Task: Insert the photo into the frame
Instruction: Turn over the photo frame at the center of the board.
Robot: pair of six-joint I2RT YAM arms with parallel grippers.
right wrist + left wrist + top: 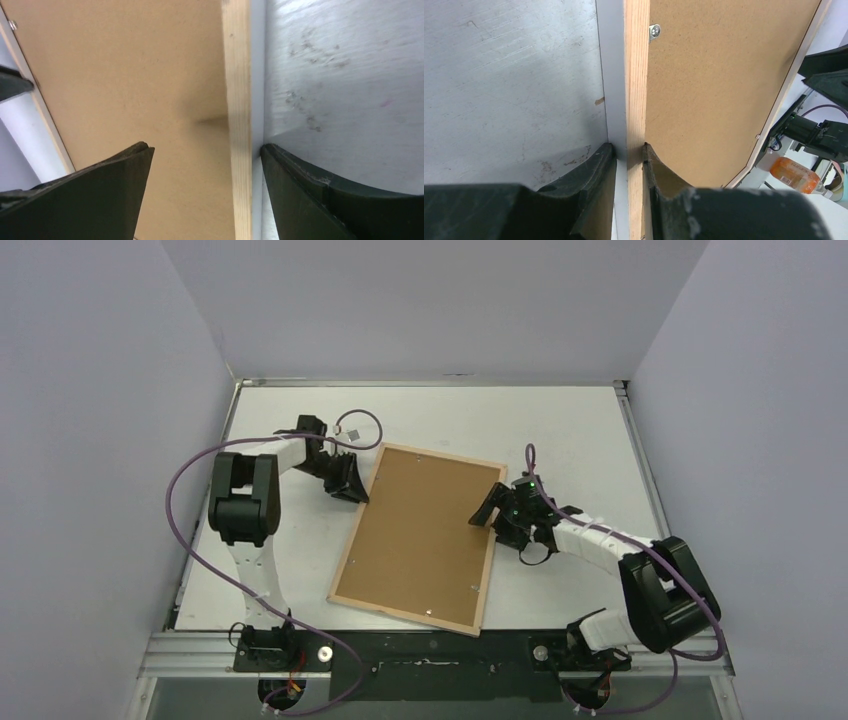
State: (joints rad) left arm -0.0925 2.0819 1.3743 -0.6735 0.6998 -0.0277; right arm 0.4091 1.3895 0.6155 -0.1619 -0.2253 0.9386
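left fingers point(589, 195) pinch the frame point(636, 75) rim; right fingers point(100, 190) spread wide astride it; backing panel point(420, 530) hides the photo.

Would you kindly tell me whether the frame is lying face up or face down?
Face down: the frame shows its brown backing panel upward, with a metal clip visible.

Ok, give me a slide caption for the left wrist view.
Left hand clamped on one pale wooden bar of the frame, brown backing panel seated inside, grey table alongside.
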